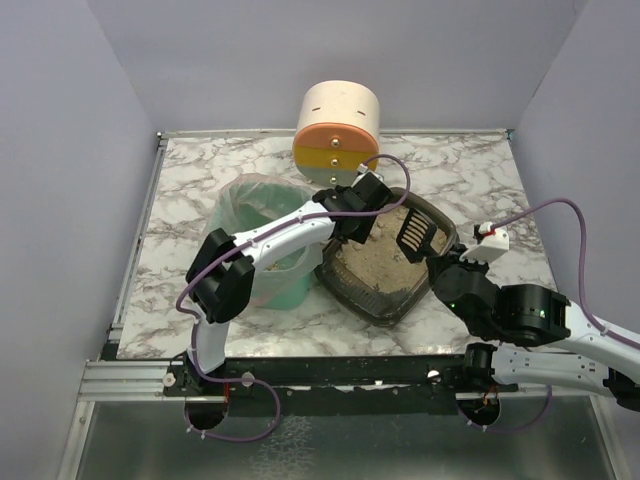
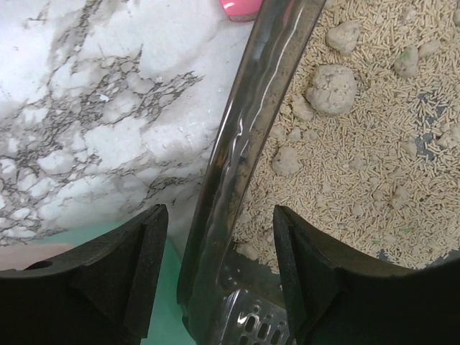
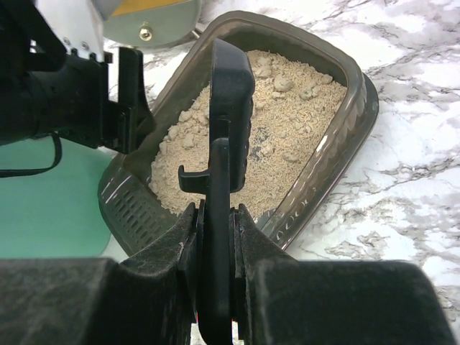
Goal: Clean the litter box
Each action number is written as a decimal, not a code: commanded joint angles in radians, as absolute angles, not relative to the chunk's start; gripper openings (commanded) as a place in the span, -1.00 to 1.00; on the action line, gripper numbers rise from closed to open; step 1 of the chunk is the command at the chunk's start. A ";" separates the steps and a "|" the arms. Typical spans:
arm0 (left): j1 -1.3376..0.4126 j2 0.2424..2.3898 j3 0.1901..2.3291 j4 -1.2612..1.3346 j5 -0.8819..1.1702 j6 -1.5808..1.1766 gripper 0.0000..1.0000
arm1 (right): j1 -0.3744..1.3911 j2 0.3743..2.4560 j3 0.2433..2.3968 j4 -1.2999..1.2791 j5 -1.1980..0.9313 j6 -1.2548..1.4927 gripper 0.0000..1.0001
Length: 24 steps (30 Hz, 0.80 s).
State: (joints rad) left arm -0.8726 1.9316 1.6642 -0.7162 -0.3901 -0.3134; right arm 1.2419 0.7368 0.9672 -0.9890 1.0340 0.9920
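The litter box (image 1: 372, 312), a dark grey tray of beige litter with clumps (image 2: 332, 88), sits mid-table. My left gripper (image 1: 352, 212) stands open astride its left rim (image 2: 248, 136). One finger (image 2: 140, 266) is outside the rim and the other (image 2: 302, 273) is over the litter, with gaps on both sides. My right gripper (image 1: 445, 272) is shut on the handle of a black slotted scoop (image 1: 417, 232). In the right wrist view the scoop (image 3: 230, 93) points edge-on over the litter, above the box (image 3: 338, 151), between the shut jaws of my right gripper (image 3: 215, 212).
A green bin (image 1: 262, 240) with a clear bag liner stands against the box's left side. A cream, orange and yellow cylinder (image 1: 337, 130) stands behind the box. Something pink (image 2: 241, 8) lies just outside the rim. Bare marble lies on both sides.
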 commanded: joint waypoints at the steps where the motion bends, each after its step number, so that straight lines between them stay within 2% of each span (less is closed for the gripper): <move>1: -0.863 1.981 1.669 -0.686 -0.336 -0.313 0.28 | 1.239 0.732 0.960 -0.970 1.082 0.976 -0.99; 6: -0.848 2.009 1.664 -0.673 -0.313 -0.320 0.19 | 1.239 0.734 0.955 -0.962 1.080 0.972 -0.99; 10: -0.840 2.029 1.668 -0.669 -0.299 -0.325 0.00 | 1.239 0.733 0.955 -0.960 1.076 0.971 -0.99; 24: -0.846 1.977 1.592 -0.659 -0.255 -0.387 -0.86 | 1.240 0.760 0.953 -0.956 1.061 0.991 -0.99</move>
State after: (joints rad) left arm -0.8410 2.0129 1.6428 -0.6605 -0.3038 -0.3176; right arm 1.2419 0.7395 0.9630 -0.9802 1.0351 0.9695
